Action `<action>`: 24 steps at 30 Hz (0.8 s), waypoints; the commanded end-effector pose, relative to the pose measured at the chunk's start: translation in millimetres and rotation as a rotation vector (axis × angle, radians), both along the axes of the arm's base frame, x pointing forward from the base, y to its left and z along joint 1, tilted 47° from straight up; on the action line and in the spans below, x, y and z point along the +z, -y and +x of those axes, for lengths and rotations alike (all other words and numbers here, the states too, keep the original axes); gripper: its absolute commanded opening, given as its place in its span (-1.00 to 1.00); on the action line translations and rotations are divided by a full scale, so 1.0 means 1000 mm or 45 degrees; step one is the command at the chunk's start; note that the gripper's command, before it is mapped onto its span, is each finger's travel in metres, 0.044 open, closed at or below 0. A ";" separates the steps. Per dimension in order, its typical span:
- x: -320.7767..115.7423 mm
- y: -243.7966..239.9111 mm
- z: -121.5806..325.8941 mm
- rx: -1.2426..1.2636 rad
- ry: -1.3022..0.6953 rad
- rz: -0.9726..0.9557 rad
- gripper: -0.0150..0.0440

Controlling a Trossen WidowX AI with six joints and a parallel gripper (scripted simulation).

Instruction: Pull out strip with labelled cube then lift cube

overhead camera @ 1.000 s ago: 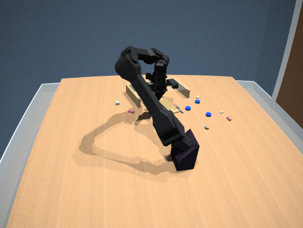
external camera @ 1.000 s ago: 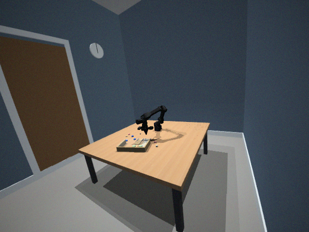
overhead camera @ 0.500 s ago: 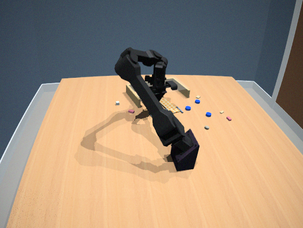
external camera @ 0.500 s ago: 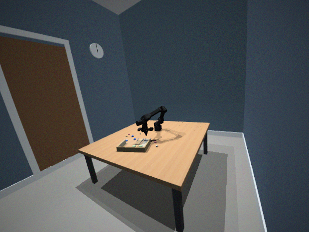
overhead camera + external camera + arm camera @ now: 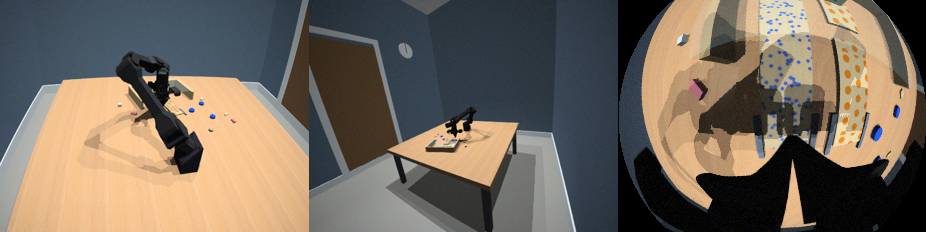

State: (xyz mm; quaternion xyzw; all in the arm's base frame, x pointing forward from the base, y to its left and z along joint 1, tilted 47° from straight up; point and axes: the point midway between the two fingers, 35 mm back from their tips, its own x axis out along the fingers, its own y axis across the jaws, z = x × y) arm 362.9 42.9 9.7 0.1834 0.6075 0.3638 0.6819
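Observation:
A blue-dotted strip (image 5: pixel 785 30) runs in one piece as far as the wrist view shows; its far end is out of that view. The orange-dotted strip has a near piece (image 5: pixel 851 90) (image 5: pixel 174 108) and a separate far piece (image 5: pixel 841 16), with a gap between them. Two pale green cubes (image 5: pixel 443 146) (image 5: pixel 449 146) stand inside the walled tray at the strips' far ends; no label is readable. My gripper (image 5: pixel 791 139) (image 5: pixel 163 103) (image 5: pixel 455 137) is shut and empty, pointing down over the near end of the blue-dotted strip. Whether its tips touch the strip cannot be told.
Tan tray walls (image 5: pixel 136 97) (image 5: pixel 890 40) (image 5: pixel 440 149) flank the strips. Grey-blue bars (image 5: pixel 760 137) (image 5: pixel 815 129) (image 5: pixel 831 134) (image 5: pixel 863 131) stand beside their near ends. A white cube (image 5: pixel 119 104) and pink block (image 5: pixel 133 113) lie left, several blue discs (image 5: pixel 191 109) right.

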 end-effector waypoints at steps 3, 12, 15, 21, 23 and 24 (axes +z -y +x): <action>-0.007 -0.008 -0.003 -0.006 -0.011 0.009 -0.49; -0.017 -0.019 -0.005 -0.006 -0.011 0.011 -0.49; -0.020 -0.022 -0.006 -0.005 -0.011 0.012 -0.49; -0.021 -0.023 -0.006 -0.005 -0.011 0.013 -0.49; -0.021 -0.023 -0.006 -0.005 -0.011 0.013 -0.49; -0.021 -0.023 -0.006 -0.005 -0.011 0.013 -0.49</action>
